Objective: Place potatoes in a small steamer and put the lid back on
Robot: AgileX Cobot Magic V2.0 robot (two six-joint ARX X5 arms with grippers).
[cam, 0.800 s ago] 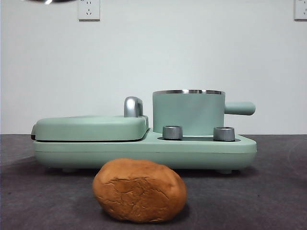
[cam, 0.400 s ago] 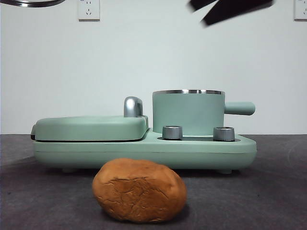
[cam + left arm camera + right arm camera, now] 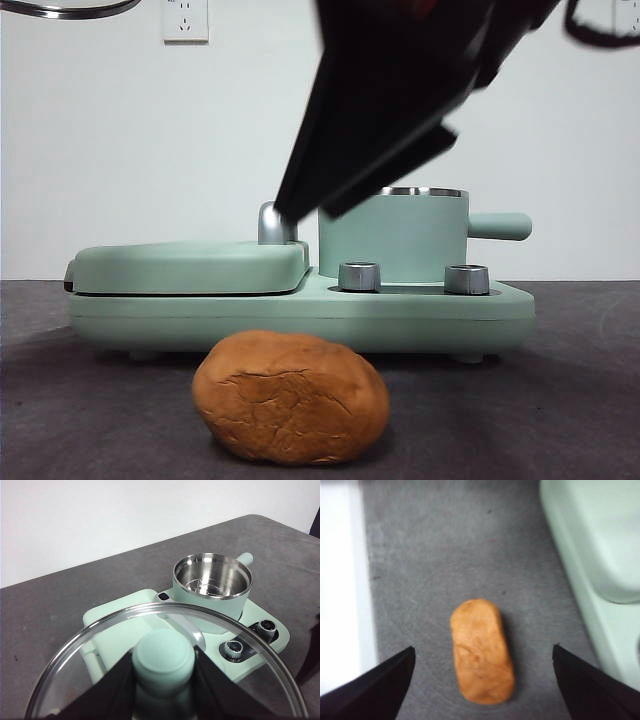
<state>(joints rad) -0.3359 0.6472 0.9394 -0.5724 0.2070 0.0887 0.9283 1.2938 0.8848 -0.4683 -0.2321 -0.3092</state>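
The potato point(image 3: 291, 398) lies on the near side of the table point(image 3: 560, 400), just in front of the green cooker point(image 3: 300, 310) and apart from it. The steamer point(image 3: 393, 235) sits on the cooker's right half, uncovered, its steel bowl bare in the left wrist view. The left end effector point(image 3: 162, 672) pinches the knob of the lid point(image 3: 165, 660) and holds it high to the left; only the rim shows at the top left corner of the front view.

The right end effector point(image 3: 482, 680), jaws spread wide, hangs well above the potato, which lies between them in its wrist view. In the front view it is the big dark shape coming in from the top.

The step in hand looks like the pick-up. The jaws already straddle the potato's short width, which is the better axis to close on. Lowering straight down until the tips pass its widest part should give a firm hold; closing high on the rounded top could squeeze it out. It looks about as wide as the steamer, so a centred grip would help the drop. The lid is best kept clear until then.
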